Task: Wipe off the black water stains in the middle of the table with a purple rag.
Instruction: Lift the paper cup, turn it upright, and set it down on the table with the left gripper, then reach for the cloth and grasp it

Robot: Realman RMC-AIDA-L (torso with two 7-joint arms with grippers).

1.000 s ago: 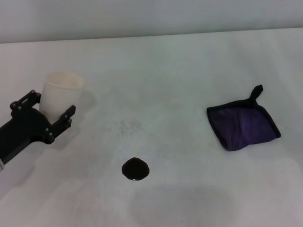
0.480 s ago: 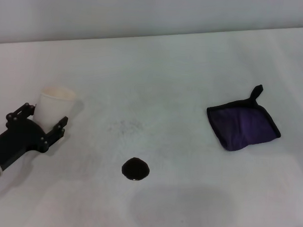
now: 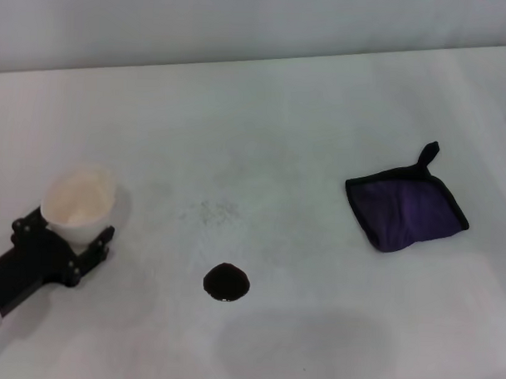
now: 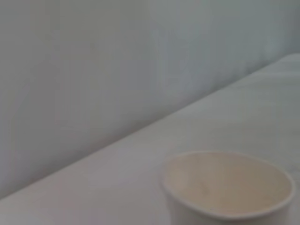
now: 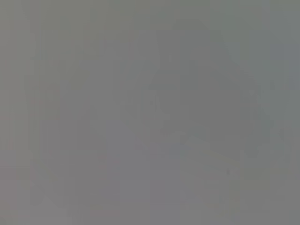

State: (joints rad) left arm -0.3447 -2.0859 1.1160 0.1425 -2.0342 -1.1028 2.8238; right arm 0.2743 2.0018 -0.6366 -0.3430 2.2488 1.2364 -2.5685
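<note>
The black water stain (image 3: 226,282) is a small glossy blob on the white table (image 3: 306,108), near the front middle. The purple rag (image 3: 406,208) lies flat at the right, its black loop pointing away from me. My left gripper (image 3: 64,237) is at the left front, shut on a white paper cup (image 3: 78,204), which tilts with its mouth showing. The cup also shows in the left wrist view (image 4: 229,187). My right gripper is out of view; the right wrist view shows only plain grey.
Faint grey speckles (image 3: 212,210) mark the table between the cup and the stain. The table's far edge (image 3: 257,63) meets a pale wall.
My left gripper has drawn back toward the front left with the cup, and the cup has tilted so that its inside shows. The rag and the stain have not moved.
</note>
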